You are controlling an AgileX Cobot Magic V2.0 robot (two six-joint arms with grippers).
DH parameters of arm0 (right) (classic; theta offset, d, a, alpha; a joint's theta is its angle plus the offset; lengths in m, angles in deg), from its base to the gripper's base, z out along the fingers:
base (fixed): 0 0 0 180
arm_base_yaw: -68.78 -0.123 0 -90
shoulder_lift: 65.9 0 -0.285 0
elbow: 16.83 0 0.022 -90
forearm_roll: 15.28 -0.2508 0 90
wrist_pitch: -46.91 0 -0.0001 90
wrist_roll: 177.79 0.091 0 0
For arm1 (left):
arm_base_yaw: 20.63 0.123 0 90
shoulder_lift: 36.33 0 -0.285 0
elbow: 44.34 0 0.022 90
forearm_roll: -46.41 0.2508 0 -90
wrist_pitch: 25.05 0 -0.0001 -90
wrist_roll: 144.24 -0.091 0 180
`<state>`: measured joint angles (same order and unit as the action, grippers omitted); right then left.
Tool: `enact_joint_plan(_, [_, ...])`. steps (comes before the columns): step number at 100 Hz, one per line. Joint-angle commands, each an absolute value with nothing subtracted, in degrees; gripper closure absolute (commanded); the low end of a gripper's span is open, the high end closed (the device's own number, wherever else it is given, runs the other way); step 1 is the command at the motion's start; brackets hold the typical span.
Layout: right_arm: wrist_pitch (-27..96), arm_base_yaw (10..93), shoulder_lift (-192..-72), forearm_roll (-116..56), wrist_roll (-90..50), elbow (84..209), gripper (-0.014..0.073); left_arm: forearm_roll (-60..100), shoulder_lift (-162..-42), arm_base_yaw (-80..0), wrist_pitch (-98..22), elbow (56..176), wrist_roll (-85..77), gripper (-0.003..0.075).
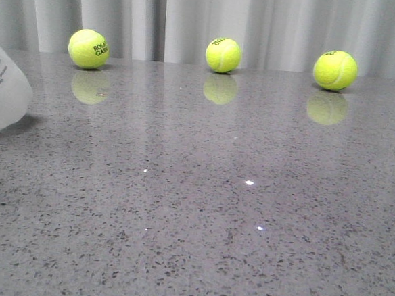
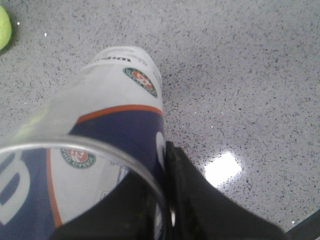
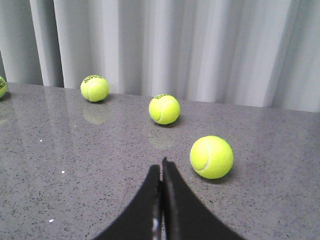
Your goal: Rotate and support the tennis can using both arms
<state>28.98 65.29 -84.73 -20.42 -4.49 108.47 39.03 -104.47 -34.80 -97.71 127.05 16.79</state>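
Gripping the tennis can point(image 2: 107, 125) at its open rim, the left gripper point(image 2: 167, 200) holds it tilted at the front view's left edge. The right gripper point(image 3: 162, 200) hangs pressed closed, empty. 3 tennis balls point(image 1: 223, 55) line the table point(image 1: 212, 223) at upper frame.

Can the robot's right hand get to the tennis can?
Probably not yet. The right hand is shut, among tennis balls; the tennis can is held up in the left gripper.
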Motion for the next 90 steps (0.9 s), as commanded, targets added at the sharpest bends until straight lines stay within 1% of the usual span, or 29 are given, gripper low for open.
enact_joint_plan(1, [33.4, 65.69, -85.16, -20.54, -4.61, 110.09, 0.0662, 38.8, -103.91, -34.71, -98.14, 128.37, 17.31, 0.0741])
enact_joint_plan(14, [33.4, 65.69, -85.16, -20.54, -4.61, 110.09, 0.0662, 38.58, -103.91, -34.71, -98.14, 128.37, 17.31, 0.0734])
enact_joint_plan(21, [33.4, 65.69, -85.16, -20.54, -4.61, 110.09, 0.0662, 38.05, -103.91, -34.71, -98.14, 128.37, 17.31, 0.0684])
enact_joint_plan(28, [33.4, 65.69, -85.16, -20.54, -4.61, 110.09, 0.0662, 36.93, -104.02, -34.71, -97.86, 128.49, 17.31, 0.0587])
enact_joint_plan(32, [33.4, 65.69, -85.16, -20.54, -4.61, 110.09, 0.0662, 36.54, -104.12, -34.71, -97.24, 128.49, 17.21, 0.0493])
enact_joint_plan(33, [33.4, 65.69, -85.16, -20.54, -4.61, 110.09, 0.0662, 36.54, -104.14, -34.71, -97.11, 128.49, 17.21, 0.0493])
enact_joint_plan(38, [33.4, 65.69, -85.16, -20.54, -4.61, 110.09, 0.0662, 36.39, -104.46, -34.71, -95.92, 128.49, 17.21, 0.0372])
enact_joint_plan(40, [33.4, 65.69, -85.16, -20.54, -4.61, 110.09, 0.0662, 36.39, -104.57, -34.71, -95.61, 128.49, 17.21, 0.0342])
enact_joint_plan(45, [33.4, 65.69, -85.16, -20.54, -4.61, 110.09, 0.0662, 36.39, -105.02, -34.71, -94.22, 128.49, 17.21, 0.0237])
enact_joint_plan(51, [33.4, 65.69, -85.16, -20.54, -4.61, 110.09, 0.0662, 36.39, -106.2, -34.71, -92.47, 129.16, 17.21, 0.0169])
enact_joint_plan(56, [33.4, 65.69, -85.16, -20.54, -4.61, 110.09, 0.0662, 36.39, -107.54, -34.71, -92.09, 130.21, 16.81, 0.0153])
enact_joint_plan(73, [33.4, 65.69, -85.16, -20.54, -4.61, 110.09, 0.0662, 36.39, -114.03, -34.71, -92.71, 137.61, 16.69, 0.0153])
enact_joint_plan(90, [33.4, 65.69, -85.16, -20.54, -4.61, 110.09, 0.0662, 36.39, -121.21, -34.71, -97.68, 145.26, 16.69, 0.0153])
